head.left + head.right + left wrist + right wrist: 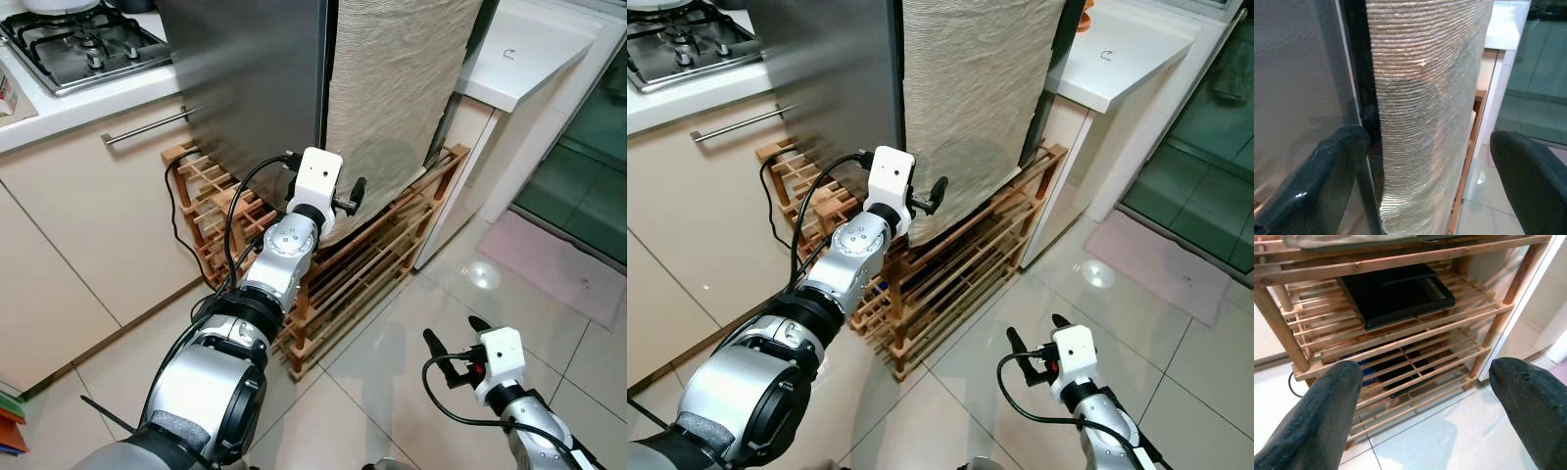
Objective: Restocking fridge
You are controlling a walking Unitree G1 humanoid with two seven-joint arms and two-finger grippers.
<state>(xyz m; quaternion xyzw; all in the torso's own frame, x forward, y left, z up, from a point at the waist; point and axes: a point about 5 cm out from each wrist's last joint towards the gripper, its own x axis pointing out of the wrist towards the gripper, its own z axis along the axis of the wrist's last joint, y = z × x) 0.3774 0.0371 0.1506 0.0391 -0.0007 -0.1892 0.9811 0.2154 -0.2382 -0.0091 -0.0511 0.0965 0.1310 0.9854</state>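
Scene: a kitchen seen from the robot's head, looking down at a tall fridge (257, 78) that stands on a slatted wooden rack (377, 259) on a pale tiled floor (411, 392).
Fridge: its side panel is brushed steel; its front is covered by a beige woven cloth (397, 88) that hangs down to the top edge of the rack. A dark vertical gap runs between the steel panel and the cloth.
Left gripper: the left gripper (355, 194) is raised on its silver arm and held at the lower front corner of the fridge, just above the rack's top edge. In the wrist view its two black fingers (1327, 166) are spread wide apart with nothing between them; one finger sits over the steel side panel, the other out beyond the cloth, so the hanging cloth lies in the gap between them. Whether a finger touches the fridge cannot be told.
Right gripper: the right gripper (453, 341) is low over the floor, well apart from the fridge. Its fingers (1322, 416) are also wide apart and empty, pointing toward the rack's lower shelves.
Rack: a flat black object (1396, 293) lies on one shelf; something blue shows on the shelf below it.
Counter: to the left, a white counter (88, 98) carries a gas hob (83, 44) near its front edge, with a cream cabinet and metal bar handle (147, 125) beneath.
Right side: another white counter (524, 54) stands just beside the fridge.
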